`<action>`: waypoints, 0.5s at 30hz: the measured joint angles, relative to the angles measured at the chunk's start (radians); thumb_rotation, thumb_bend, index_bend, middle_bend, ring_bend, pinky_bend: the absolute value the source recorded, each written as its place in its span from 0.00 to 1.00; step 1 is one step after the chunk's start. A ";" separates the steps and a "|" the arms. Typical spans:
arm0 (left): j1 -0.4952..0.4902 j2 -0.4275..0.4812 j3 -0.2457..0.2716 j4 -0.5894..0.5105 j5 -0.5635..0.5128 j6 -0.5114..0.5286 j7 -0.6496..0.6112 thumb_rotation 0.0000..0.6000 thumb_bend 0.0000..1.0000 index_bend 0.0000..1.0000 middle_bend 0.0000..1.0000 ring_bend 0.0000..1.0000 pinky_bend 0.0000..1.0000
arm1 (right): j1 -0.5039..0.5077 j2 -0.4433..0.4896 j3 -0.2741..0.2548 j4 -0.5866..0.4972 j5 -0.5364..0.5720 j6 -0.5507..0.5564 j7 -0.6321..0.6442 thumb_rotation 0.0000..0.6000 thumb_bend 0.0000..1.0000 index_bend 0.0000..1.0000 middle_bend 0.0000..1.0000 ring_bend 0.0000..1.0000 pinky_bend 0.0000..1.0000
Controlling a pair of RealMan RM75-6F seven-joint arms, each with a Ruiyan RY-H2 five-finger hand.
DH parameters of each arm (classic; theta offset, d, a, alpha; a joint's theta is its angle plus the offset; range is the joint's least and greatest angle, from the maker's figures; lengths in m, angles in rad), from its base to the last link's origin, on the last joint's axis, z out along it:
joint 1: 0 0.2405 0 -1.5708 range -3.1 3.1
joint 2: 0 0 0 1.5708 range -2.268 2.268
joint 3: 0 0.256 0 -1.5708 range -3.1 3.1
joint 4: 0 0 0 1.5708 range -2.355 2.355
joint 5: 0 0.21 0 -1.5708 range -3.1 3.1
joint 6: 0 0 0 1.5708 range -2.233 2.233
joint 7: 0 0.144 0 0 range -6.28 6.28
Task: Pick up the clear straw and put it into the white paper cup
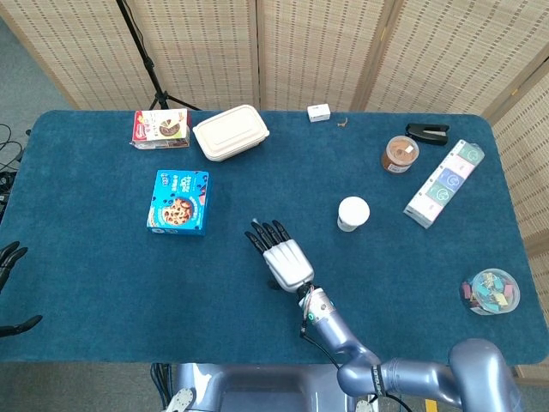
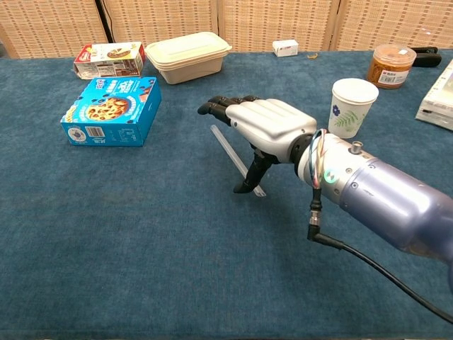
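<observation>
The clear straw (image 2: 228, 150) lies flat on the blue table cloth, running diagonally; in the head view my right hand covers it. My right hand (image 2: 263, 126) (image 1: 282, 255) hovers palm down over the straw with its fingers stretched out, and the thumb tip comes down right beside the straw's near end. It holds nothing. The white paper cup (image 2: 352, 106) (image 1: 352, 213) stands upright to the right of that hand. Only the dark fingers of my left hand (image 1: 8, 257) show, spread at the table's left edge, with nothing in them.
A blue cookie box (image 2: 110, 111) lies to the left, with a beige lidded container (image 2: 187, 57) and a snack box (image 2: 108, 59) behind it. At the right are a brown jar (image 1: 400, 154), a stapler (image 1: 427, 132), a long box (image 1: 444, 183) and a jar of clips (image 1: 490, 291).
</observation>
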 measured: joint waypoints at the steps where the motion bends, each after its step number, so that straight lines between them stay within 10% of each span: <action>1: -0.001 0.001 0.000 0.000 0.000 -0.001 -0.001 1.00 0.00 0.00 0.00 0.00 0.00 | 0.000 -0.002 0.000 0.002 0.000 -0.001 -0.001 1.00 0.00 0.00 0.00 0.00 0.00; 15: 0.001 0.003 0.003 0.004 0.005 0.005 -0.013 1.00 0.00 0.00 0.00 0.00 0.00 | -0.013 -0.008 -0.015 0.077 0.001 -0.001 -0.039 1.00 0.00 0.00 0.00 0.00 0.00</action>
